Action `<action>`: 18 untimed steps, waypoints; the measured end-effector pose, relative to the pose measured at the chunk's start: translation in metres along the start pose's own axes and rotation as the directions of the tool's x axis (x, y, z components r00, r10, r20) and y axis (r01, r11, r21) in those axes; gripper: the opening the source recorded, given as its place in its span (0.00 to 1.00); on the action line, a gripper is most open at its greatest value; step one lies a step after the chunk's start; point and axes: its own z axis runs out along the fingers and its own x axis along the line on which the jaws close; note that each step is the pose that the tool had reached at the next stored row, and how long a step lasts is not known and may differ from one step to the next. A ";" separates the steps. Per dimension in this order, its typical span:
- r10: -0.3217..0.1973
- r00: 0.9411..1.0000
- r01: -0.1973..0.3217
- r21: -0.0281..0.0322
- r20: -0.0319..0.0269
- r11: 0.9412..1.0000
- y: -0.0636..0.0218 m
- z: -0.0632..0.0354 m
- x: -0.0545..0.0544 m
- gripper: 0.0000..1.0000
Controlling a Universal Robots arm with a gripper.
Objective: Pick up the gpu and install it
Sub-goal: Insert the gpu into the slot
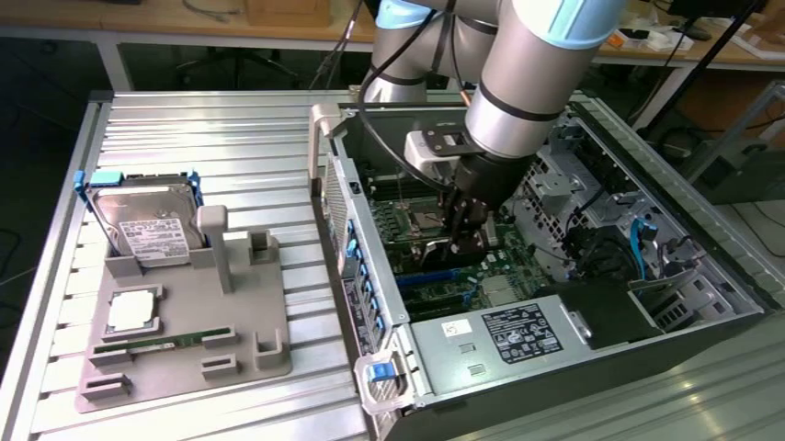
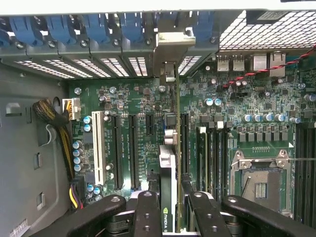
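Observation:
My gripper [image 2: 168, 200] is inside the open computer case [image 1: 368, 303], low over the green motherboard [image 2: 128, 98]. It is shut on the gpu [image 2: 168, 168], which I see edge-on between the two black fingers [image 2: 148, 210]. The card's silver end bracket [image 2: 170, 49] reaches the row of rear slot covers with blue clips [image 2: 94, 27]. The card stands upright along the black expansion slots [image 2: 133, 148], just beside one of them. In the exterior view the gripper [image 1: 460, 234] hangs over the middle of the board, with the card [image 1: 439, 250] dark below it.
The CPU socket [image 2: 259, 180] lies beside the slots. A power supply [image 1: 516, 335] fills the case's near end. On the exterior view's left a grey fixture [image 1: 245, 312] holds a hard drive [image 1: 147, 225], a processor [image 1: 132, 312] and a memory stick [image 1: 165, 344].

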 end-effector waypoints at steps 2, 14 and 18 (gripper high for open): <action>0.000 1.000 0.000 0.000 0.000 1.000 0.0009 0.0001 0.000 0.27; 0.000 1.000 0.000 0.000 0.000 1.000 0.0034 0.0007 0.000 0.27; 0.000 1.000 0.000 0.000 0.000 1.000 0.0034 0.0007 0.000 0.27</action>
